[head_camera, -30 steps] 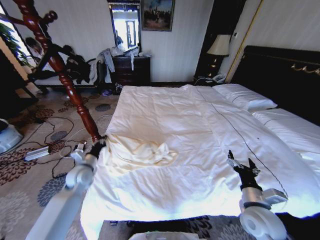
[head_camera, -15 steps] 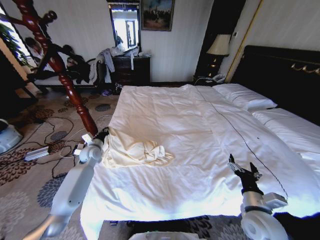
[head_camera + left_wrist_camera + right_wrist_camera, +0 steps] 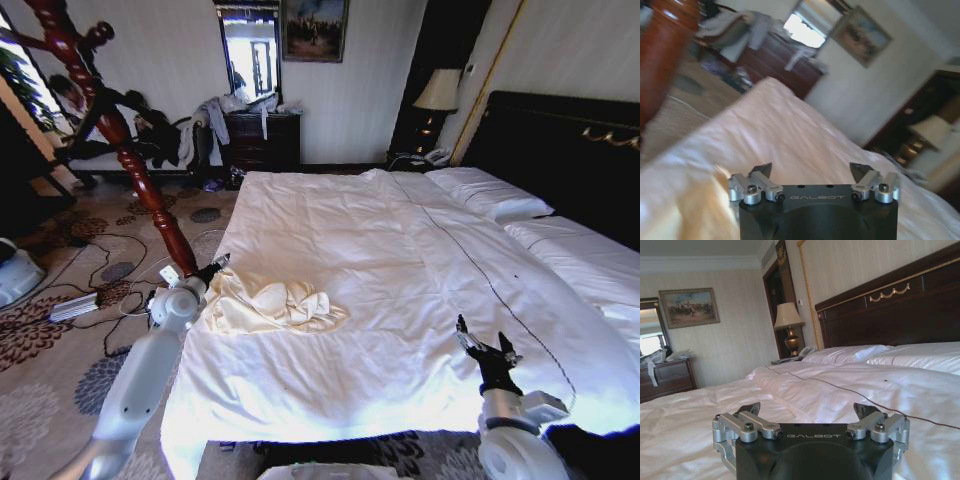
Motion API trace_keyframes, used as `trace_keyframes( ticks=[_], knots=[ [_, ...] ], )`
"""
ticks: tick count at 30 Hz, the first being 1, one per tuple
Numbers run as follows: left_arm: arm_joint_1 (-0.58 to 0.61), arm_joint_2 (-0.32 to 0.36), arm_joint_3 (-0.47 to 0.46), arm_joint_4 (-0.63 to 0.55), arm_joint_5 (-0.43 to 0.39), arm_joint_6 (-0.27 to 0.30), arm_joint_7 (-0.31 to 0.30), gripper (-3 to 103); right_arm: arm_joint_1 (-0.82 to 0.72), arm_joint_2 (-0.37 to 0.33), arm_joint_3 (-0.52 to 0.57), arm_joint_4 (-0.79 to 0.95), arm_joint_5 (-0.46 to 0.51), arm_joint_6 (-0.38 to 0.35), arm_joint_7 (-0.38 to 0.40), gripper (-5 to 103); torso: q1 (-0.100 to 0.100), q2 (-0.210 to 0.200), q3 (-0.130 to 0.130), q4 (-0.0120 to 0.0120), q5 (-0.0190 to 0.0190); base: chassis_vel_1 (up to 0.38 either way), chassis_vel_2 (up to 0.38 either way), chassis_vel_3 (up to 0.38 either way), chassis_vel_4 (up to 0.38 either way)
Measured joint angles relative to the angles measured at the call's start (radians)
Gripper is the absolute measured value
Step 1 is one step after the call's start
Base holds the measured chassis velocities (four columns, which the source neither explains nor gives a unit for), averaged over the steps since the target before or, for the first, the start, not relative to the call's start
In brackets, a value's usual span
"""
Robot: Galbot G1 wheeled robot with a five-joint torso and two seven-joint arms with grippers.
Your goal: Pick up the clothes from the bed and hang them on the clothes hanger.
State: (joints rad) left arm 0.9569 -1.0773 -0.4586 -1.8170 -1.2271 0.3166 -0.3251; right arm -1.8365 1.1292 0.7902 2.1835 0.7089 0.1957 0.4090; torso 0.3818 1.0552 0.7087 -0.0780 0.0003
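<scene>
While I watched from my station, the bed (image 3: 400, 250) lay broad and white under its quilt, a thin dark stitched line running crosswise, roughly parallel to the black headboard (image 3: 570, 150). Near its left edge sat the clothes (image 3: 272, 303), a cream garment bunched into soft, loose folds. My left gripper (image 3: 213, 268) hovered just beside that heap, jaws spread and empty, close to a red turned wooden post (image 3: 150, 195). My right gripper (image 3: 483, 348), also spread and empty, waited above the quilt, well apart. I judged a low pinch might catch quilt along with garment, or one fold might slide free.
</scene>
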Motion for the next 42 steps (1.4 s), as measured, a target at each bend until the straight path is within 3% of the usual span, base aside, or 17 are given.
trace_keyframes(
  ticks=[2, 5, 6, 7, 10, 12, 20, 25, 27, 33, 40, 42],
  knots=[
    [0.044, -0.002, 0.008, -0.05, 0.022, 0.0, -0.01, 94, -0.002, 0.001, 0.001, 0.0, -0.001, 0.001, 0.001, 100, 0.0, 0.0, 0.0, 0.0001, 0.0, 0.0, 0.0, 0.0, 0.0],
    [0.187, -0.002, 0.049, -0.145, 0.172, 0.042, -0.06, 100, -0.006, -0.005, 0.007, -0.001, -0.001, 0.004, 0.003, 100, 0.0, 0.0, 0.0, -0.0001, -0.0003, 0.0, 0.0, 0.0, 0.0],
    [0.251, 0.006, 0.072, -0.168, 0.242, 0.055, -0.061, 100, -0.006, -0.012, 0.011, -0.001, 0.0, 0.005, 0.005, 100, 0.0, 0.0, 0.0, 0.0006, -0.0008, 0.0, 0.0, 0.0, 0.0],
    [0.251, 0.006, 0.072, -0.168, 0.242, 0.055, -0.061, 100, -0.006, -0.012, 0.011, -0.001, 0.0, 0.005, 0.005, 100, 0.0, 0.0, 0.0, 0.0006, -0.0008, 0.0, 0.0, 0.0, 0.0],
    [0.372, 0.026, 0.142, -0.2, 0.377, 0.053, -0.037, 100, -0.003, -0.022, 0.013, -0.003, 0.003, 0.005, 0.008, 100, 0.0, 0.0, 0.0, 0.0005, -0.0006, 0.0, 0.0, 0.0, 0.0],
    [0.4, 0.024, 0.173, -0.205, 0.411, 0.038, -0.031, 100, 0.001, -0.02, 0.012, -0.006, 0.003, 0.005, 0.008, 100, 0.0, 0.0, 0.0, 0.0003, -0.0001, 0.0, 0.0, 0.0, 0.0],
    [0.373, -0.033, 0.197, -0.204, 0.425, 0.004, -0.038, 100, 0.001, -0.003, 0.006, -0.011, -0.001, 0.005, 0.009, 100, 0.0, 0.0, 0.0, -0.0002, -0.0003, 0.0, 0.0, 0.0, 0.0],
    [0.295, -0.059, 0.105, -0.202, 0.405, 0.01, -0.075, 100, 0.001, -0.007, 0.018, -0.015, 0.001, 0.01, 0.017, 100, 0.0, 0.0, 0.0, 0.0003, -0.0002, 0.0, 0.0, 0.0, 0.0],
    [0.202, -0.082, 0.061, -0.142, 0.384, 0.005, -0.1, 103, 0.001, -0.003, 0.017, -0.016, 0.0, 0.011, 0.019, 100, 0.0, 0.0, 0.0, 0.0, -0.0004, 0.0, 0.0, 0.0, 0.0],
    [0.047, -0.144, 0.037, 0.003, 0.36, 0.0, -0.126, 92, 0.008, 0.014, 0.001, -0.023, -0.011, 0.01, 0.019, 100, 0.0, 0.0, 0.0, -0.0002, -0.0003, 0.0, 0.0, 0.0, 0.0],
    [0.009, -0.203, 0.019, 0.092, 0.363, -0.001, -0.135, 88, 0.006, 0.014, 0.007, -0.028, -0.012, 0.009, 0.019, 100, 0.0, 0.0, 0.0, 0.0002, -0.0003, 0.0, 0.0, 0.0, 0.0],
    [0.004, -0.227, 0.017, 0.121, 0.372, -0.007, -0.134, 78, 0.006, 0.018, 0.009, -0.028, -0.012, 0.009, 0.019, 100, 0.0, 0.0, 0.0, 0.0001, -0.0003, 0.0, 0.0, 0.0, 0.0]
  ],
)
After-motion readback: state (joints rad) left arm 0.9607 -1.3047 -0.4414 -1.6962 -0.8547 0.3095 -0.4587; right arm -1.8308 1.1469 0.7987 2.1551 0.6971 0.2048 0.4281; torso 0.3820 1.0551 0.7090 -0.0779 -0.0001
